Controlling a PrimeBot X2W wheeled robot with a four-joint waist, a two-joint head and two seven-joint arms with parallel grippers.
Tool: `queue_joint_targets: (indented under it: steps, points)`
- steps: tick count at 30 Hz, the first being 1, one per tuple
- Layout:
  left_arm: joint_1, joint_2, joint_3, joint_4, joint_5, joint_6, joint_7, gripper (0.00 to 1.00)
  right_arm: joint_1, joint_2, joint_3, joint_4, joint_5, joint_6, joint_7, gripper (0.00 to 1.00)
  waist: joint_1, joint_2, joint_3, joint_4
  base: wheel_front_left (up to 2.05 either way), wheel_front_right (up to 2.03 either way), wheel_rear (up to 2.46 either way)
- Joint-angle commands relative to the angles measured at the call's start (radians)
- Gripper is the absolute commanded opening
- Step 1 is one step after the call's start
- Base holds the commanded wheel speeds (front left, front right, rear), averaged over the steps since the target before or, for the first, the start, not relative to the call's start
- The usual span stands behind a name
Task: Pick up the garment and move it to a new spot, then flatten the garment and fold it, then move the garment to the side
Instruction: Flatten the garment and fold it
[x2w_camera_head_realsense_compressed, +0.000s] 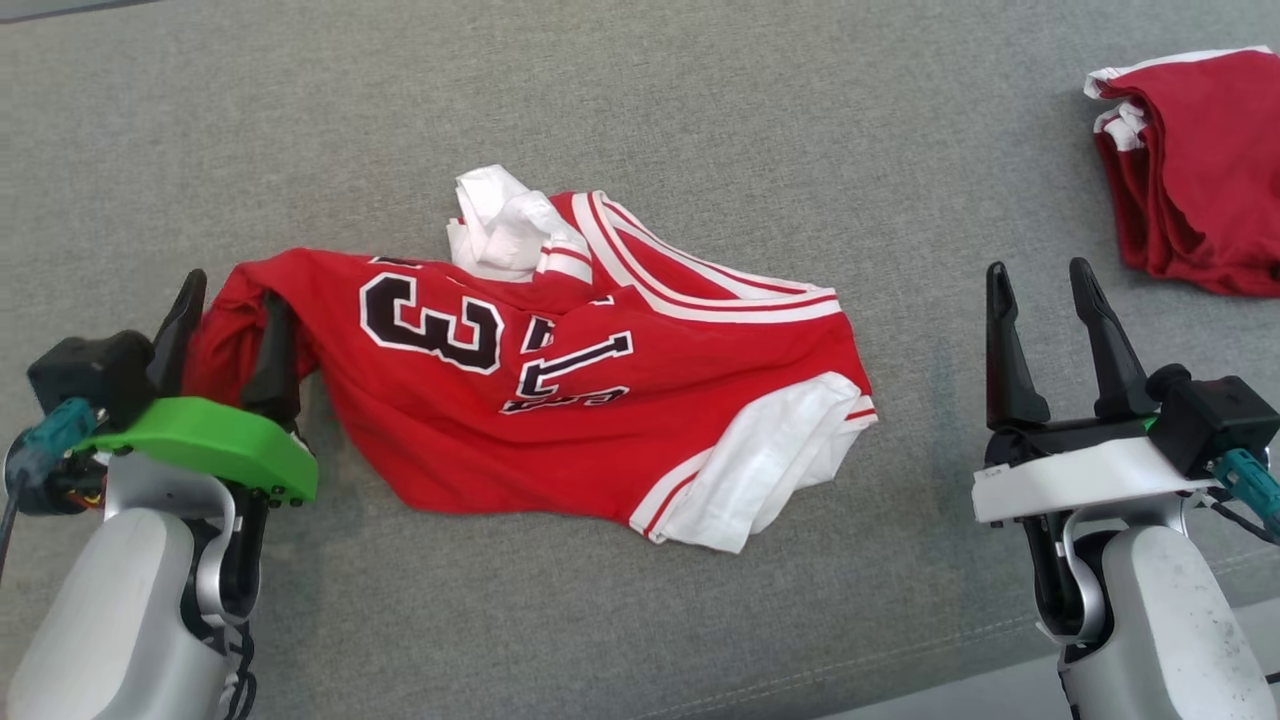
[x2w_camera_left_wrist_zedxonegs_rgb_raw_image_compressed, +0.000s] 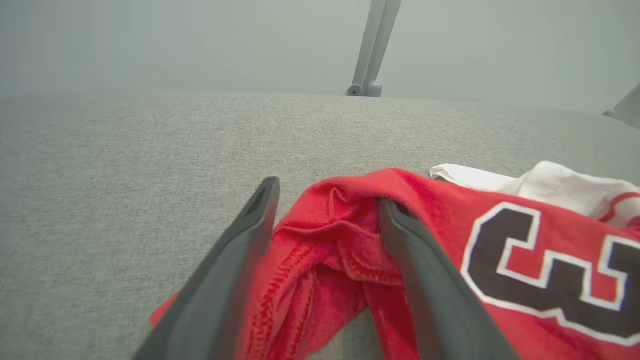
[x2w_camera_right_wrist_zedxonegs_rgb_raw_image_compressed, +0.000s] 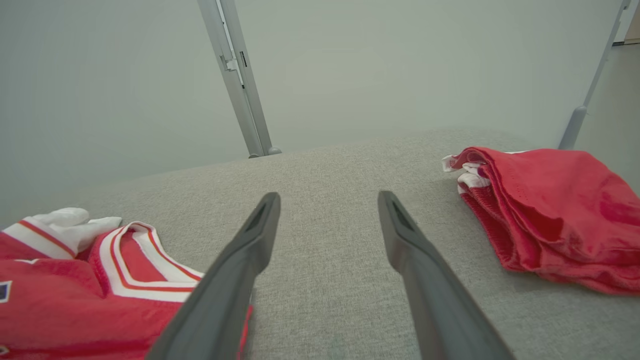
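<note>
Two claws nearest, both spread wide. Left claw (x2w_camera_head_realsense_compressed: 235, 290) low at the left, fingers astride the bunched left edge of the garment (x2w_camera_head_realsense_compressed: 600, 420), cloth loose between them, not clamped. Right claw (x2w_camera_head_realsense_compressed: 1038, 266) over bare grey surface (x2w_camera_head_realsense_compressed: 700, 100), well apart from the cloth. Garment crumpled mid-surface: red with white trim, black numerals showing, white sleeve toward the right claw. Farther back, at the right, a folded red pile (x2w_camera_head_realsense_compressed: 1200, 170).
</note>
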Motion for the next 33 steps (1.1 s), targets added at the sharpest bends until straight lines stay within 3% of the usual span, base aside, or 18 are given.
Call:
queue_joint_targets:
  steps: [1, 9, 16, 23, 33]
  points:
    - [0.024, 0.001, 0.012, -0.01, -0.006, 0.01, -0.021, 1.0, 0.009, 0.0, -0.002, 0.001, -0.006, -0.001, -0.007, 1.0, 0.0, 0.0, -0.016, 0.02, 0.0, 0.0, 0.0]
    - [0.109, 0.011, 0.076, -0.121, 0.014, 0.048, -0.131, 1.0, 0.018, -0.004, -0.009, -0.007, -0.02, -0.001, 0.007, 1.0, 0.0, 0.0, -0.056, 0.077, 0.0, 0.0, 0.0]
    - [0.193, -0.013, 0.145, -0.25, 0.092, 0.07, -0.158, 1.0, 0.032, -0.016, 0.0, -0.022, -0.025, -0.001, 0.026, 1.0, 0.0, 0.0, -0.095, 0.103, 0.0, 0.0, 0.0]
    - [0.303, -0.042, 0.18, -0.348, 0.183, 0.057, -0.157, 1.0, 0.059, -0.03, 0.006, -0.041, -0.024, -0.001, 0.046, 1.0, 0.0, 0.0, -0.126, 0.109, 0.0, 0.0, 0.0]
    - [0.339, -0.059, 0.166, -0.353, 0.192, 0.048, -0.157, 1.0, 0.07, -0.035, 0.007, -0.061, -0.019, -0.001, 0.067, 1.0, 0.0, 0.0, -0.132, 0.115, 0.0, 0.0, 0.0]
